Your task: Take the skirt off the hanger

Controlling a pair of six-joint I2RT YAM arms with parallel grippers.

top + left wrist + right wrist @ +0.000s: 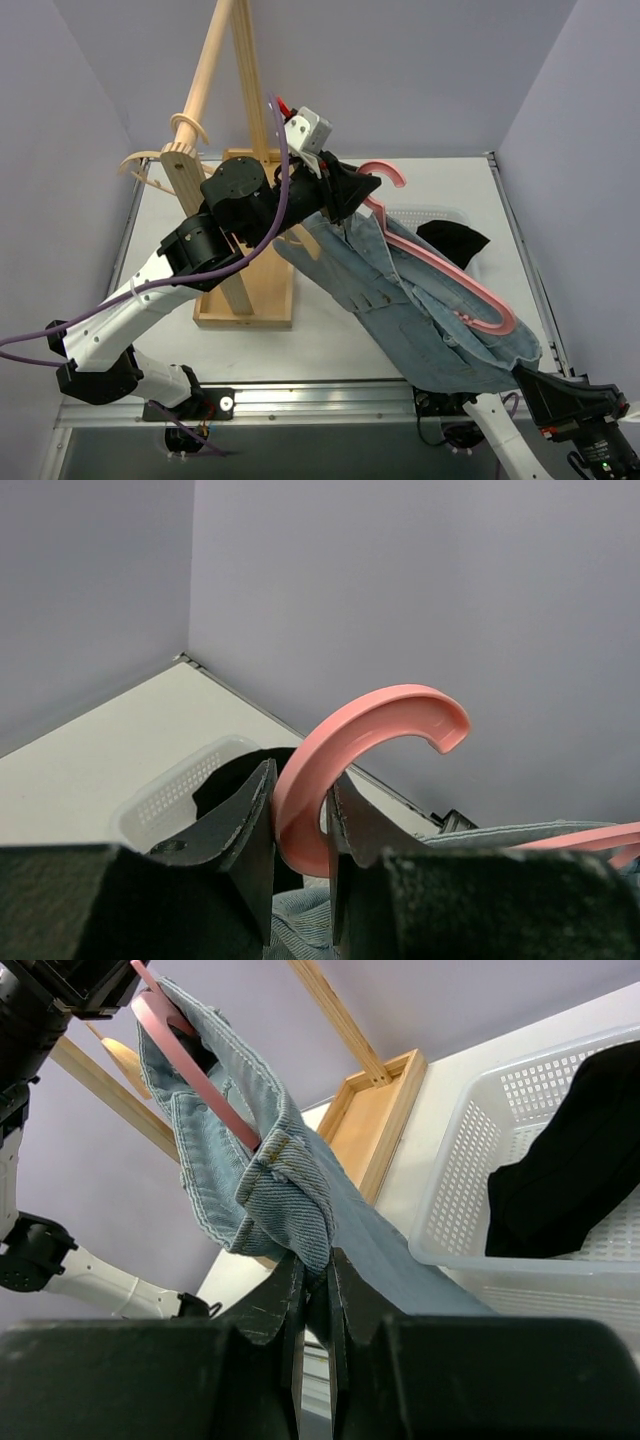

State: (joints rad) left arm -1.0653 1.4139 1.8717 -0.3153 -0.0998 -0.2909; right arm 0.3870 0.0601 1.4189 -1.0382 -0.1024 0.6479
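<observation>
Skirt [400,300]: soft denim, likely drapes; grip edge.
Left gripper [300,782]: clamped on hanger [372,716].
Right gripper [316,1260]: pinches skirt.

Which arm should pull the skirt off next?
Right, probably: the right gripper pinches the skirt at its edge, while the left gripper clamps the hanger by its hook, anchoring it.
</observation>
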